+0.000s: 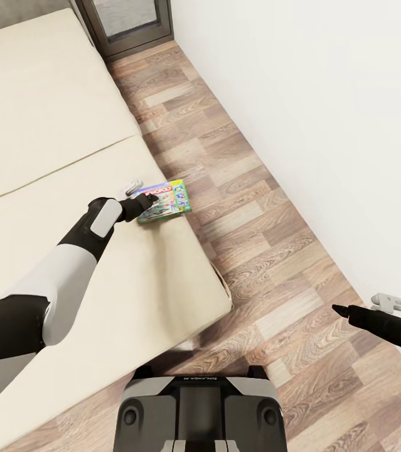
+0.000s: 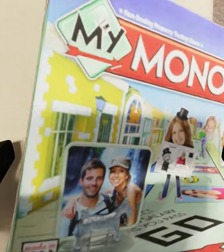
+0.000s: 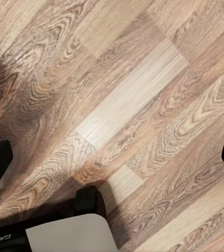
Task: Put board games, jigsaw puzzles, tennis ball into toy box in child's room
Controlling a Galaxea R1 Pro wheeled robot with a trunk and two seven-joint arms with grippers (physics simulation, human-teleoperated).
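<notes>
Bed, plank floor, white wall and dark frame.

The bed [image 1: 49, 125] carries a cream cover with a straight seam running across it, dividing the surface into two sections; its near corner overhangs the wood plank floor [image 1: 256, 238]. A Monopoly box lies on the bed near its floor-side edge. The floor planks vary from pale to mid brown with pronounced grain [image 3: 128, 105]. A plain white wall [image 1: 313, 94] borders the floor on the side opposite the bed. A dark-framed panel [image 1: 128, 25] stands at the far end of the floor strip, beside the bed.
</notes>
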